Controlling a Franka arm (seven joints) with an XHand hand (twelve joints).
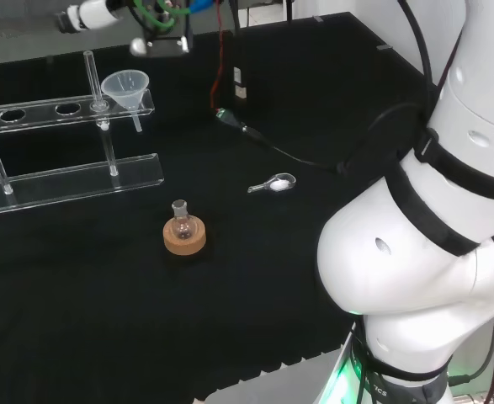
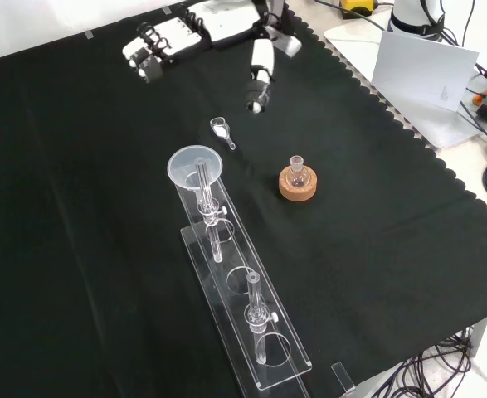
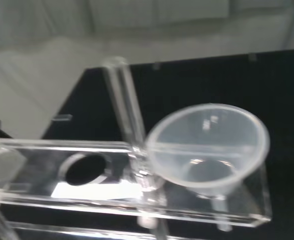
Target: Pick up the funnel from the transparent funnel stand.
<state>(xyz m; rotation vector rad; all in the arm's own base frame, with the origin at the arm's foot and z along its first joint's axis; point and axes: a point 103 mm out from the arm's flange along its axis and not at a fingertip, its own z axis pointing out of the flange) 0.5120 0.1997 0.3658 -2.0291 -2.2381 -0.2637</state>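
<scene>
A clear funnel sits in the end hole of the transparent funnel stand, next to an upright clear post. The other holes in the stand's top plate hold nothing. In the front view the black and white hand hovers at the cloth's far edge, well beyond the funnel. Its fingers reach left and its thumb points down, all relaxed and holding nothing. The wrist view looks onto the funnel's rim from close by.
A small round flask on a cork ring stands mid-cloth. A small spoon with white powder lies between the hand and the funnel. A black cable hangs above the cloth. A white board stands off the cloth.
</scene>
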